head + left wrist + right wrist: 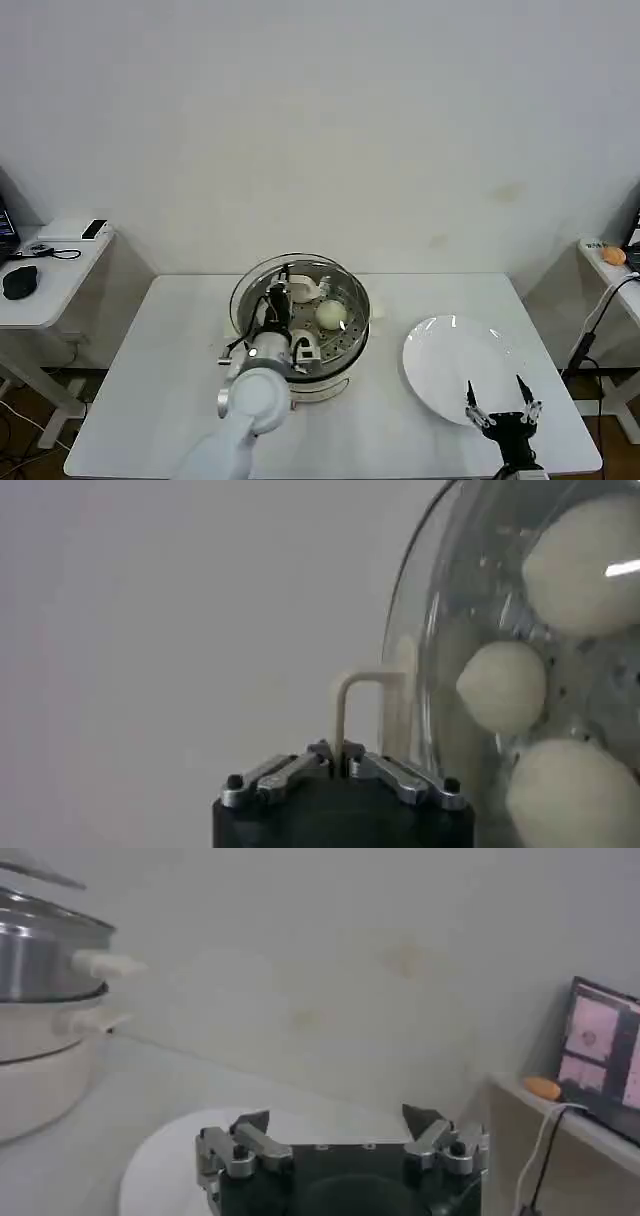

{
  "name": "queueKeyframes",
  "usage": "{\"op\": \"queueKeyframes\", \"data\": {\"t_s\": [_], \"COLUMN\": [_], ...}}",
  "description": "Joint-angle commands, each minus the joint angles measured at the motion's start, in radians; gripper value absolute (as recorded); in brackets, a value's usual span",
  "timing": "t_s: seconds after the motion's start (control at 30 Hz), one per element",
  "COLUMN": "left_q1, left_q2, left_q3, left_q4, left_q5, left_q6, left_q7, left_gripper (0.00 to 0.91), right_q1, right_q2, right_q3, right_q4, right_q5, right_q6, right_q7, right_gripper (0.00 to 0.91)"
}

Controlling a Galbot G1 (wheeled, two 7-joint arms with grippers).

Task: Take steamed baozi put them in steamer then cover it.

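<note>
The left gripper (340,765) is clamped on the pale beige handle (365,715) of the glass cover (262,296), its fingers (268,776) pinched together around the thin loop. It holds the cover over the steamer (345,345), tilted with its left edge raised. Through the glass, the left wrist view shows three steamed baozi (503,685) lying on the perforated tray. From the head view, one baozi (331,314) sits in the right part of the steamer.

The right gripper (503,407) hangs with its fingers (248,1125) spread wide and nothing between them, at the near edge of the white plate (450,360). The plate lies just to the right of the steamer.

Both stand on a white table (170,350) before a plain white wall (320,120). A small white desk (40,290) stands off to the left.
</note>
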Motion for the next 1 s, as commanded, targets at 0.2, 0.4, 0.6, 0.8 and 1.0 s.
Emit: {"op": "queueKeyframes", "data": {"t_s": [0.2, 0.4, 0.6, 0.8, 1.0], "left_q1": [-0.002, 0.001, 0.009, 0.018, 0.021], "left_q2": [-0.058, -0.056, -0.058, -0.067, -0.072], "left_q3": [0.035, 0.029, 0.028, 0.029, 0.029], "left_q4": [0.015, 0.015, 0.014, 0.016, 0.020], "left_q5": [0.104, 0.114, 0.119, 0.125, 0.127], "left_q6": [0.002, -0.003, -0.005, -0.007, -0.008], "left_q7": [0.028, 0.032, 0.032, 0.031, 0.030], "left_gripper": [0.000, 0.000, 0.000, 0.000, 0.000], "right_q1": [0.003, 0.001, 0.002, 0.002, 0.003], "right_q2": [0.000, 0.001, 0.002, 0.000, 0.000], "right_q3": [-0.017, -0.018, -0.024, -0.025, -0.030], "right_q4": [-0.011, -0.013, -0.013, -0.013, -0.016], "right_q5": [-0.006, -0.011, -0.014, -0.014, -0.016], "right_q6": [0.000, 0.001, 0.001, 0.002, 0.002], "right_q7": [0.000, 0.000, 0.001, 0.001, 0.000], "right_gripper": [0.907, 0.907, 0.907, 0.907, 0.907]}}
